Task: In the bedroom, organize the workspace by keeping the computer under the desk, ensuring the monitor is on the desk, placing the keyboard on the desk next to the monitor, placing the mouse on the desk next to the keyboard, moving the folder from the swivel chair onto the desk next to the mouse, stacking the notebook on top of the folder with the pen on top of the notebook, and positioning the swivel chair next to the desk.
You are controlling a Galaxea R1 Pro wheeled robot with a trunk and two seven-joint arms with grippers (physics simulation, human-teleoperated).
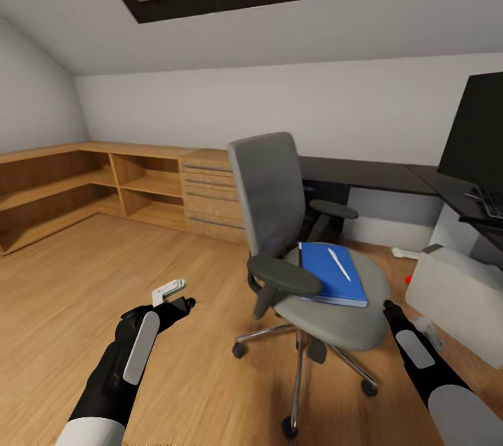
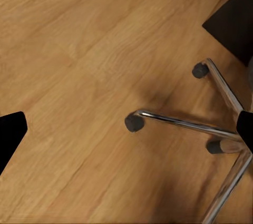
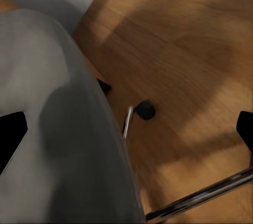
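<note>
head: folder (image 1: 334, 273) with pen (image 1: 339, 263) on chair (image 1: 279, 222) seat, monitor (image 1: 476, 133) on desk (image 1: 377, 175) | left wrist: castors on floor (image 2: 68, 76), left claw (image 2: 129, 134) apart | right wrist: seat edge, right claw (image 3: 129, 129) apart

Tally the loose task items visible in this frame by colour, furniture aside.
Blue: 1, folder on the swivel chair
White: 1, pen lying on it
Grey: 1, computer on the floor
Black: 2, monitor, keyboard
Total: 5

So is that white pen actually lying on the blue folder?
Touching. The head view shows the pen lying flat on the folder, which rests on the swivel chair seat.
</note>
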